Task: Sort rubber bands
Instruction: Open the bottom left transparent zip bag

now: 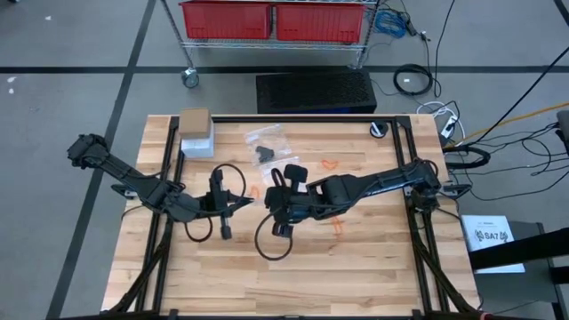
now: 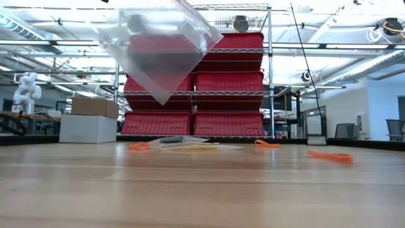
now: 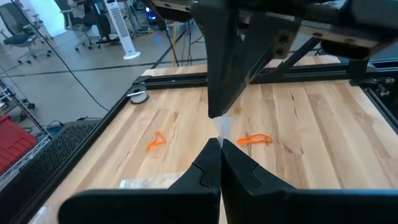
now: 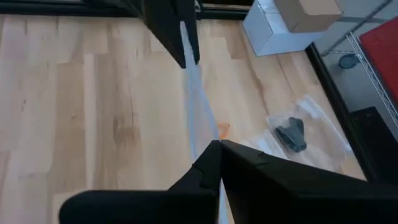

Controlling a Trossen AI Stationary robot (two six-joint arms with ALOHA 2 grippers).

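A clear plastic bag [image 2: 161, 54] hangs in the air above the middle of the table, one corner pointing down. My left gripper [image 1: 247, 202] and my right gripper [image 1: 269, 199] meet tip to tip there, each shut on the bag. Orange rubber bands [image 1: 331, 164] [image 1: 340, 227] lie loose on the wood; the low view also shows a pale yellow one [image 2: 193, 148]. Another clear bag [image 4: 291, 134] with black bands inside lies flat toward the far side. My left gripper pinches an edge of the clear bag [image 3: 221, 127] between its two shut fingers, coming nearly level from the table's left. The bag is lifted clear of the table. My right gripper pinches the opposite edge of the same bag [image 4: 208, 140] between its shut fingers, slanting down from the table's right. The bag shows edge-on [image 4: 196, 99], stretching away to the other gripper's fingers [image 4: 177, 31].
A cardboard box on a white box [image 1: 196, 133] stands at the far left corner. A black ring [image 1: 380, 130] lies at the far right. Black cable loops [image 1: 271, 240] hang from the arms. A cart with red bins [image 1: 271, 20] stands beyond the table.
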